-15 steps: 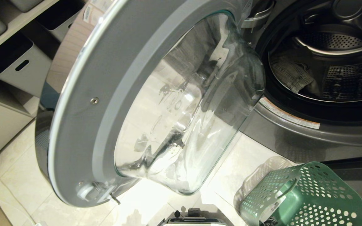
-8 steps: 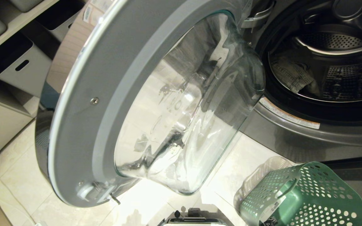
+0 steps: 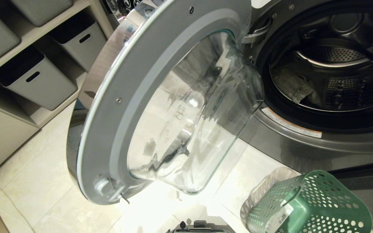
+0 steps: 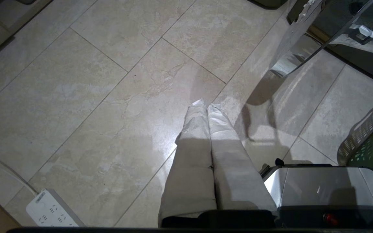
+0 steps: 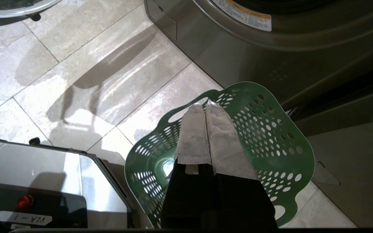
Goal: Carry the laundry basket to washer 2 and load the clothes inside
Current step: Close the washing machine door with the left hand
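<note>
Two grippers, both clenched on nothing: my left gripper hangs over bare floor tiles, then the washer's glass door swung wide, the clothes lying in the drum, my right gripper above the empty laundry basket.

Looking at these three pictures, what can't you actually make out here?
- Washer number: its label is cut off by the head view's top edge.
- Clothes in the drum: part lies behind the drum's lip, so the amount is unclear.
- Basket: the right pincer, shut, hides part of its inside in the right wrist view; the head view's bottom edge cuts it off.
- Left pincer, shut: only floor beneath it.
</note>
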### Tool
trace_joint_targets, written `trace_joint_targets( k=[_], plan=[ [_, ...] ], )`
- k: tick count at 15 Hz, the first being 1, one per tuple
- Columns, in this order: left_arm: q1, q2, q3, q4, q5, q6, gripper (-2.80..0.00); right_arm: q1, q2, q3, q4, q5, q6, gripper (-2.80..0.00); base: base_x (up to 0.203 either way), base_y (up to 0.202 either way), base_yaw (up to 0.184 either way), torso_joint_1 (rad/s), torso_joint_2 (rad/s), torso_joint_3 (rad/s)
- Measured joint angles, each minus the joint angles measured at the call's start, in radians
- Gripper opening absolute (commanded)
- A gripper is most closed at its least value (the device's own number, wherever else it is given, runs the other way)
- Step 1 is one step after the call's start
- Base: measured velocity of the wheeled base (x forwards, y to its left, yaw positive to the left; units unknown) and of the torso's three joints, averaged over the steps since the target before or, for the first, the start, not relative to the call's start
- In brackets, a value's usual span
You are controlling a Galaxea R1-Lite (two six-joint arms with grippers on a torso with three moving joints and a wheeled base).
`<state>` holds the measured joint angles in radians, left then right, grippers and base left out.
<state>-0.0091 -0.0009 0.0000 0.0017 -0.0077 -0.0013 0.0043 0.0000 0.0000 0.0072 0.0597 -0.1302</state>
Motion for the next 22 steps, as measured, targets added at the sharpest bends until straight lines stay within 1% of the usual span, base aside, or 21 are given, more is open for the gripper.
trace_joint_targets(
  k=[22],
  plan=[
    [0.0, 0.0, 0.0, 0.0, 0.0, 0.0, -2.8, 0.0, 0.0, 0.0, 0.0, -0.001, 0.001, -2.8, 0.0, 0.0, 0.0, 0.002, 0.0, 0.203]
  ],
)
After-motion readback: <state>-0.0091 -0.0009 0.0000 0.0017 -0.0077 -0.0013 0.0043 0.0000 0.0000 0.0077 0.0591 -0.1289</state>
